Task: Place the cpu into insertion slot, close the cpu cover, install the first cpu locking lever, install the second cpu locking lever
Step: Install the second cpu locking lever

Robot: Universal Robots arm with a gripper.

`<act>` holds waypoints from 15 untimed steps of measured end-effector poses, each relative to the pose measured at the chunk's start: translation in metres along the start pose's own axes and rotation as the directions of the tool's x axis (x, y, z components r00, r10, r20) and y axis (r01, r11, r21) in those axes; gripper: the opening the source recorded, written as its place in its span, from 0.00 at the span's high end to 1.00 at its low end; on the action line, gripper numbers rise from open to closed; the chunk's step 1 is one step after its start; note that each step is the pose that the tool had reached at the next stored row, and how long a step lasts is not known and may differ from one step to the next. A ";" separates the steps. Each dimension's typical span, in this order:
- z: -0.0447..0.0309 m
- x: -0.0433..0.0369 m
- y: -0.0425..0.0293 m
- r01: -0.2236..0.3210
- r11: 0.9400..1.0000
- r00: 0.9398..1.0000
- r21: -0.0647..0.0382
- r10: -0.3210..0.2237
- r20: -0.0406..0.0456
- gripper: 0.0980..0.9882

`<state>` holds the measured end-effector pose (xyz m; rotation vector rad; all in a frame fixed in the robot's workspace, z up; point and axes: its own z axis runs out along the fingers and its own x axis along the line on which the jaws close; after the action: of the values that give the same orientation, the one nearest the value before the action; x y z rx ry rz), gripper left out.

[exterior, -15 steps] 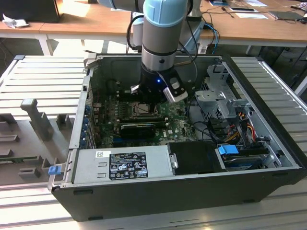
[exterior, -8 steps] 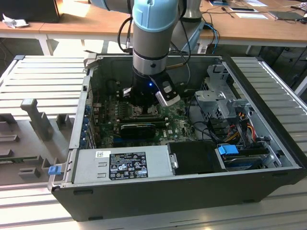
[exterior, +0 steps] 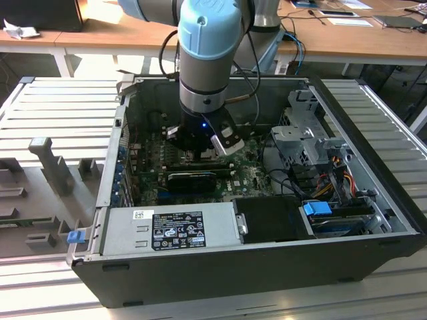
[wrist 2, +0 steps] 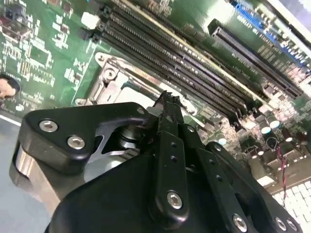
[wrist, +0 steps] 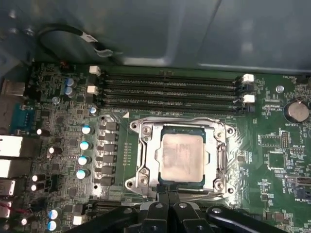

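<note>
In the first wrist view the pale silver cpu (wrist: 182,156) lies flat in the insertion slot (wrist: 181,125) of the green motherboard (wrist: 272,160). The cpu cover (wrist: 215,156) lies down around it, and the chip shows through its window. My gripper (wrist: 168,195) is shut, with its fingertips pressed together at the socket's edge and nothing visible between them. The second wrist view shows the gripper (wrist 2: 168,99) with its tip right by a corner of the cpu cover (wrist 2: 108,73). In the exterior view the gripper (exterior: 199,157) is low inside the open computer case, over the board.
Long black memory slots (wrist: 170,90) run beside the socket. A black ribbed card (exterior: 193,180) lies in front of the gripper, with a grey power supply (exterior: 173,230) nearer the camera. A metal drive cage (exterior: 307,137) and cables (exterior: 327,180) crowd the exterior view's right. Case walls (exterior: 110,167) enclose everything.
</note>
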<state>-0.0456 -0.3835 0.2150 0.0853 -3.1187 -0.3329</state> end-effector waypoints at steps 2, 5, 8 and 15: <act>-0.0011 0.0033 -0.0049 0.000 1.000 1.000 -0.010 0.000 0.001 0.99; -0.0027 0.0084 -0.0118 0.000 1.000 1.000 -0.021 0.000 0.001 0.99; -0.0029 0.0094 -0.0131 0.000 1.000 1.000 -0.030 0.000 0.002 0.99; -0.0019 0.0181 -0.0193 0.013 0.998 1.000 -0.066 -0.013 0.001 0.99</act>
<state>-0.0627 -0.4037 0.2127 0.1059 -3.1056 -0.4361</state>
